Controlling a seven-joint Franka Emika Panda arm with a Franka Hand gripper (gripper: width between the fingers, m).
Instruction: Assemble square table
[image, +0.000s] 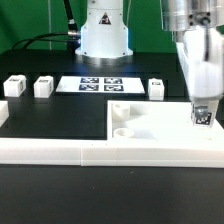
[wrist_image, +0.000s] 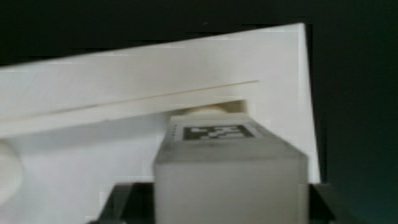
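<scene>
Three small white plastic block legs with black-and-white tags stand loose on the black table (image: 50, 125), apparently parked as stock. The first loose leg (image: 14, 86) and second loose leg (image: 43, 87) sit near each other at the exterior view's left. Next comes the flat white marker board (image: 100, 83) with four tags, then the third loose leg (image: 156, 89) just beside the board's right end. Centre to right lies the big white plastic square tabletop (image: 160, 128), flat, with a raised rim and two round corner holes showing on its left side. Its near edge appears to abut the long white border rail (image: 90, 152), which probably braces it against pushing. At far right the two-finger gripper (image: 202, 108) has its jaws clamped on the fourth leg (wrist_image: 222, 170). This leg is held upright at the tabletop's near right corner, presumably for seating in a corner hole; whether it touches cannot be told. In the wrist view it is square-sided, tag uppermost, between dark fingers (wrist_image: 125, 205).
</scene>
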